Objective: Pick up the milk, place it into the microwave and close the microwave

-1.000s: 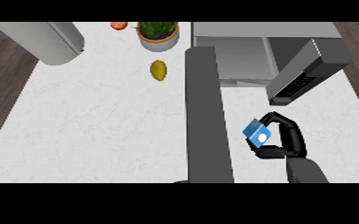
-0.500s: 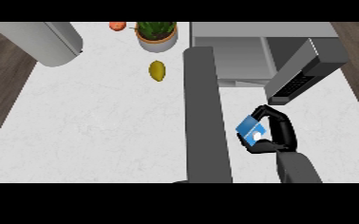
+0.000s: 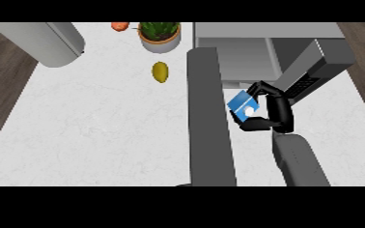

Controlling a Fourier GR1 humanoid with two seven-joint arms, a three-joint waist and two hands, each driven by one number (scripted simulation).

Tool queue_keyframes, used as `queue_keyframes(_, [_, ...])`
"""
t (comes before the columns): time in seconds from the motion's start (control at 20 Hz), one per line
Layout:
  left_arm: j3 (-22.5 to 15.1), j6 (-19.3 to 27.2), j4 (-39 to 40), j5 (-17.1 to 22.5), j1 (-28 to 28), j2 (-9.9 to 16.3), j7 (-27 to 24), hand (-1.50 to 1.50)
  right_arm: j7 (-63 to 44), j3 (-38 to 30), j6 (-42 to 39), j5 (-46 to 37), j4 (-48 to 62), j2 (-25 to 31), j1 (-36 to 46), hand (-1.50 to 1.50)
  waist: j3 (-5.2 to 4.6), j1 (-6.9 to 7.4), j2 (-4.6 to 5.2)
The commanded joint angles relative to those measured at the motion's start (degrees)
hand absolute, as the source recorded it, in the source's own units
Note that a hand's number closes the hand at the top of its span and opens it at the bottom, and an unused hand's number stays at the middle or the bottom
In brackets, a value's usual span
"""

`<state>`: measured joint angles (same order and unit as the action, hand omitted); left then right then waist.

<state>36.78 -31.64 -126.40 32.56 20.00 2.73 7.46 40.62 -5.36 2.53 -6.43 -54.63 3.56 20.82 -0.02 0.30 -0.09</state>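
My right hand has its fingers curled around the blue milk carton, holding it above the white tabletop just in front of the open microwave. Its door stands open to the right. My left forearm crosses the middle; I cannot tell its hand's state.

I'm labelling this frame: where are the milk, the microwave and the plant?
milk (image 3: 243,106), head view, blue front face.
microwave (image 3: 242,58), head view, open cavity floor.
plant (image 3: 159,30), head view, green leaves above the pot.

grey forearms, glossy black hand, seemingly unmarked
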Motion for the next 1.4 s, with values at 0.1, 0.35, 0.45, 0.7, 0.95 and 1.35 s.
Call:
queue_keyframes(0.1, [-1.3,-2.3,3.7,-4.3,-1.9,-1.6,-2.3,-1.50,-6.0,0.4,5.7,-3.7,3.6,-0.2,9.4,1.50,0.01,0.30,0.20])
queue_keyframes(0.35, [0.2,-2.2,4.4,-2.8,-1.8,-0.4,-2.4,-1.50,-10.3,-0.3,12.4,-8.4,12.7,0.8,19.8,1.50,0.02,1.03,0.39])
queue_keyframes(0.45, [1.1,-1.0,4.3,-1.9,-2.7,1.1,-0.8,-1.50,-7.3,0.2,15.8,-10.3,17.7,-0.9,20.2,1.50,0.04,0.94,0.37])
queue_keyframes(0.7, [-1.4,0.0,5.5,-4.4,-6.3,0.7,-0.8,-1.50,-8.0,-3.8,19.7,-11.1,30.0,2.4,31.9,1.50,0.09,1.98,1.03])
queue_keyframes(0.95, [-1.5,-1.6,4.2,-2.8,-4.7,0.9,-0.4,-1.50,-5.6,-5.6,25.6,-12.3,37.8,2.9,34.8,1.50,0.16,3.66,1.70])
queue_keyframes(1.35, [-1.4,-3.3,8.3,-4.4,-6.7,1.2,-3.2,-1.50,-4.1,-7.2,35.6,-13.7,41.1,7.3,38.2,1.50,0.17,5.13,2.66])
